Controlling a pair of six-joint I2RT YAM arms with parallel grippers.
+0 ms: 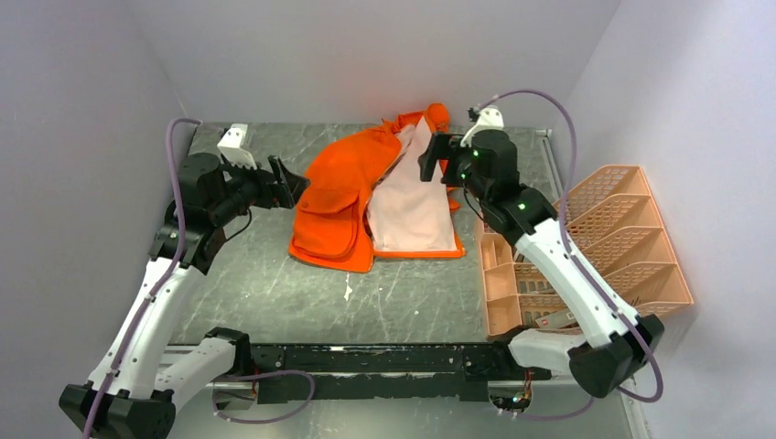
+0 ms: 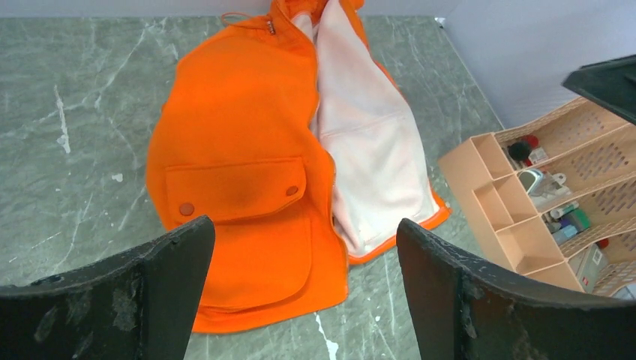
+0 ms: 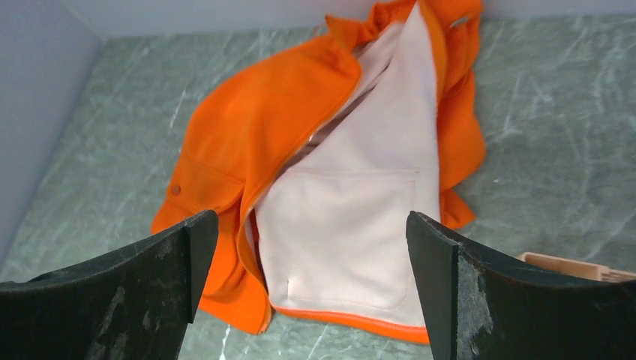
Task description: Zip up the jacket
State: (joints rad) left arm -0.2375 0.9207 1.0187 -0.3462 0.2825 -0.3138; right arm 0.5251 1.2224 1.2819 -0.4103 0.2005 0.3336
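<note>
The orange jacket [image 1: 343, 197] lies flat in the middle of the table, unzipped. Its right front panel is folded open and shows the pale pink lining [image 1: 412, 206]. The left panel carries a patch pocket [image 2: 236, 187] with two snaps. The jacket also shows in the left wrist view [image 2: 240, 112] and the right wrist view [image 3: 255, 127]. My left gripper [image 1: 291, 183] is open and empty, held above the table just left of the jacket. My right gripper [image 1: 432, 155] is open and empty, held above the jacket's upper right part near the collar.
A peach basket rack [image 1: 586, 247] stands at the right edge of the table, with small items in its compartments [image 2: 540, 184]. Grey walls close in the table on the left, back and right. Bare marbled tabletop [image 1: 384, 293] lies in front of the jacket.
</note>
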